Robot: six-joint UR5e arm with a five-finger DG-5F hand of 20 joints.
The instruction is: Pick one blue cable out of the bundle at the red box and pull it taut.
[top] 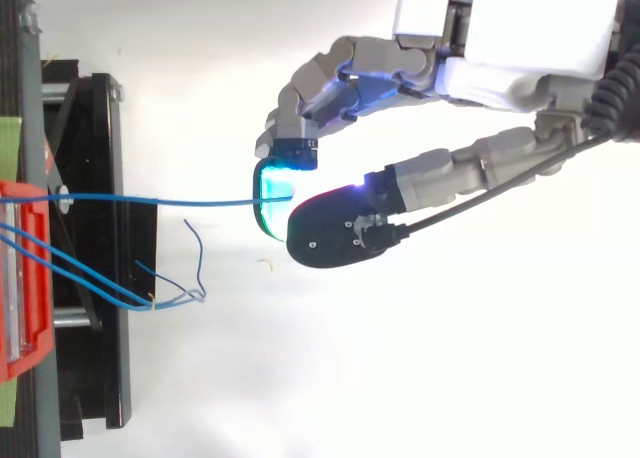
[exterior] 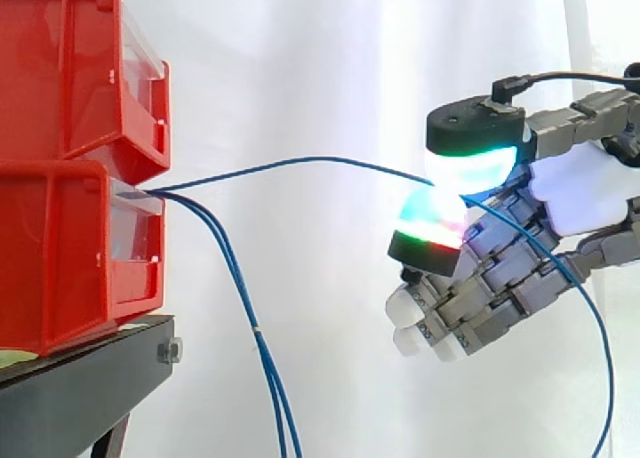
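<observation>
One blue cable [exterior: 300, 161] is pinched between two glowing pads [exterior: 470, 168] of the robot hand [exterior: 580, 198], well off the black stand's [exterior: 80, 378] edge. It is fed from the lower red bin [exterior: 60, 268] and a slight bow is visible, so it is judged not yet taut. A firm pinch and a straight, level pull away from the bin are advised, with the hanging cables [exterior: 235, 288] left untouched.

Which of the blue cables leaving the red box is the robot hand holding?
The uppermost cable, arching across into the pinch of the robot hand; the other cables droop down from the red box.
</observation>
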